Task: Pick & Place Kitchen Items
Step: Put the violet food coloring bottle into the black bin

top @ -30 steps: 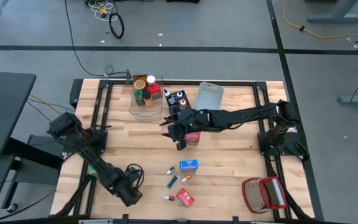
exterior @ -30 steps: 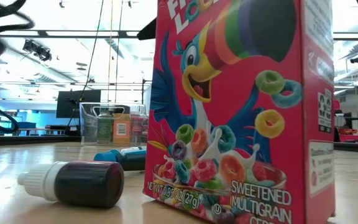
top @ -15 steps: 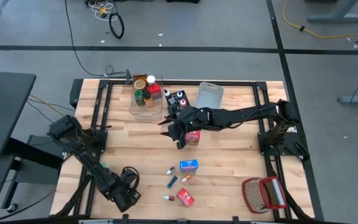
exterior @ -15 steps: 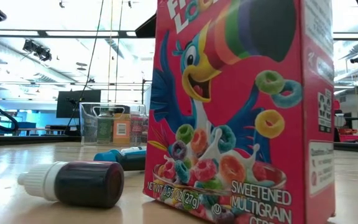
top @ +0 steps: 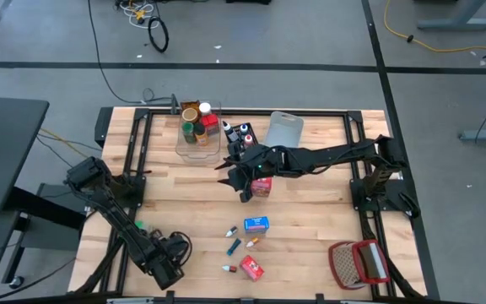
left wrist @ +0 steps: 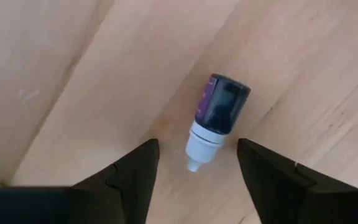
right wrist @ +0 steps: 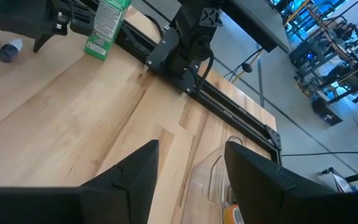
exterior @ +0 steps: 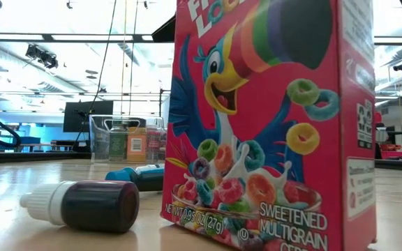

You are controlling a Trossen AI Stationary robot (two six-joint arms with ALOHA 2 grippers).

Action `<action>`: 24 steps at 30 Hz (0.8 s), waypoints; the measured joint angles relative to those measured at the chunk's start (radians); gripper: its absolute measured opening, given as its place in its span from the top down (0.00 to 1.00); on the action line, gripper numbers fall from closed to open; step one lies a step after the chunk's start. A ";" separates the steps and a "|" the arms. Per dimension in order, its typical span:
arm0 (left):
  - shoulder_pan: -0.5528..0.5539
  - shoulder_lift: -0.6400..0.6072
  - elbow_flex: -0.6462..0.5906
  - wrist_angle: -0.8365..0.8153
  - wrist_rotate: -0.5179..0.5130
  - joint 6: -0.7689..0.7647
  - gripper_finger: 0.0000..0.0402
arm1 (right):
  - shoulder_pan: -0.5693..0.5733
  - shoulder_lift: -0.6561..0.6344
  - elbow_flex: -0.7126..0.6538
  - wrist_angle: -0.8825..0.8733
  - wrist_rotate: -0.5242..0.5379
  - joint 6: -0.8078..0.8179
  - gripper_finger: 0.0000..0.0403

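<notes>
A small purple tube [left wrist: 219,112] lies on its side on the bare table [top: 184,198], white nozzle towards the left edge, so it needs a grip across its body. It lies apart from the loose cluster at centre near, the one with the cereal box [exterior: 264,125] and blue box [top: 256,224]. The left gripper [top: 165,263] hangs at the near left, fingers apart and empty. Its wrist view frames the tube in the gap, so lined up, not gripping. The right gripper [top: 241,181] reaches to mid-table beside a red box [top: 261,187], fingers apart with nothing between them. Just beyond is the clear bin [top: 199,139] of jars, probably the drop point.
</notes>
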 joint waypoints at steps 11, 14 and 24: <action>0.001 0.000 -0.002 -0.021 -0.063 0.030 0.71 | 0.000 0.000 0.000 -0.001 0.000 0.012 0.52; 0.002 0.001 -0.002 -0.021 -0.075 0.048 0.79 | 0.000 0.000 0.000 -0.007 0.000 0.036 0.52; 0.019 0.008 -0.005 -0.047 -0.266 0.095 0.84 | 0.010 0.001 0.000 -0.032 0.001 0.117 0.52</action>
